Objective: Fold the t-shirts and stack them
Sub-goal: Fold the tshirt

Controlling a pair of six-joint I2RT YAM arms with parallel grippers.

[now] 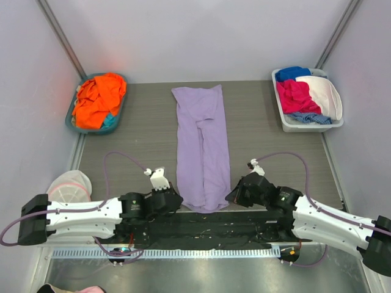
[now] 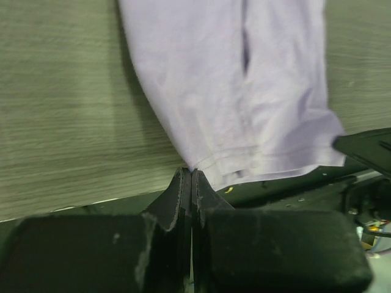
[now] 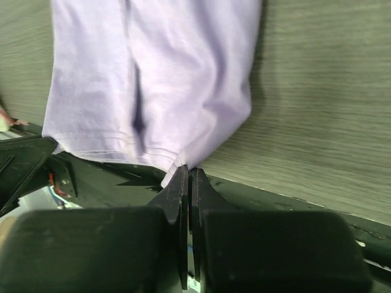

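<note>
A lavender t-shirt, folded lengthwise into a long strip, lies down the middle of the table, hem at the near edge. My left gripper is shut on the hem's left corner; in the left wrist view the jaws pinch the shirt at its corner. My right gripper is shut on the hem's right corner; in the right wrist view the jaws pinch the shirt. Orange and teal shirts lie heaped in a basket at the back left.
A grey-blue basket stands at the back left. A white bin at the back right holds blue, pink and white cloth. A round white pouch with a pink rim lies at the near left. Walls close the sides.
</note>
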